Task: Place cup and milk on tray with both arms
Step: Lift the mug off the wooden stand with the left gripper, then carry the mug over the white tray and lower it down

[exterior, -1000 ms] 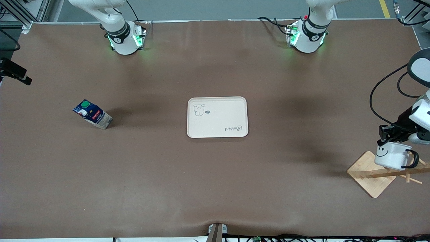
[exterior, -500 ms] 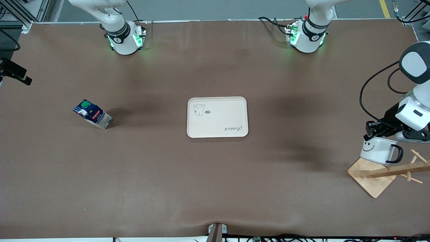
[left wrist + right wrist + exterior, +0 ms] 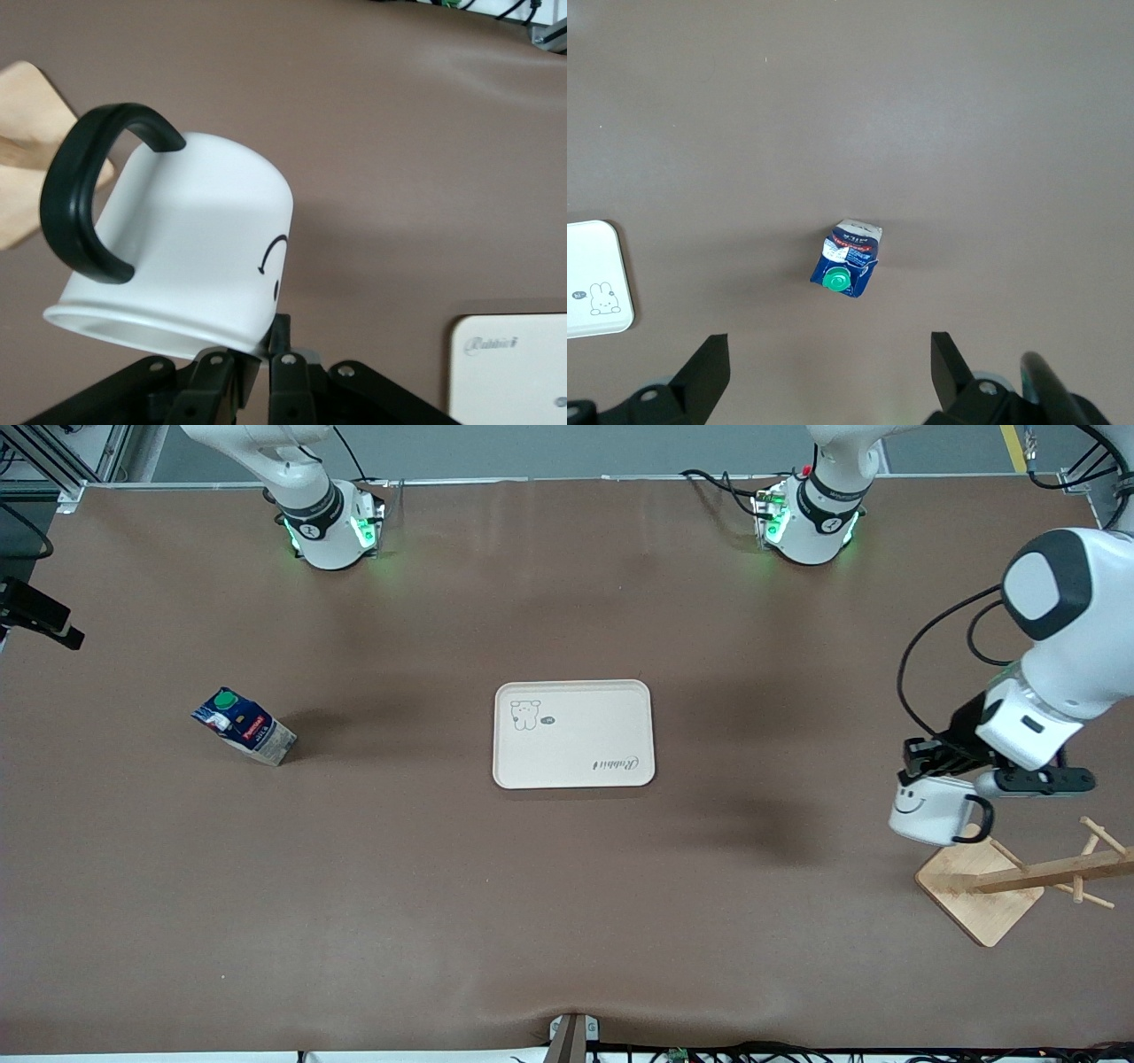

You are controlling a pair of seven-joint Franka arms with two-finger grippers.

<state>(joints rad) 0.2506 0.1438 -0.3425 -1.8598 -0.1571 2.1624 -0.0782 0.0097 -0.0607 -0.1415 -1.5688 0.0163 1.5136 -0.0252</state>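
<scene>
The cup [image 3: 928, 811], a white mug with a black smiley and black handle, hangs in the air by its rim. My left gripper [image 3: 921, 769] is shut on that rim, over the table beside the wooden stand. In the left wrist view the cup [image 3: 182, 252] is tilted, its rim pinched in my left gripper [image 3: 264, 356]. The milk [image 3: 244, 727] stands tilted on the table toward the right arm's end. High above the milk [image 3: 849, 262], my right gripper [image 3: 826, 367] is open and holds nothing. The cream tray [image 3: 576, 755] lies bare mid-table.
A wooden mug stand [image 3: 979, 886] with a square base and pegs sits at the left arm's end, nearer the front camera than the cup. My black right gripper [image 3: 40, 615] juts in at the right arm's end. Brown table [image 3: 567, 903] surrounds the tray.
My left gripper has carried the cup off the stand's peg and toward the tray. The right arm and the milk have not moved.
</scene>
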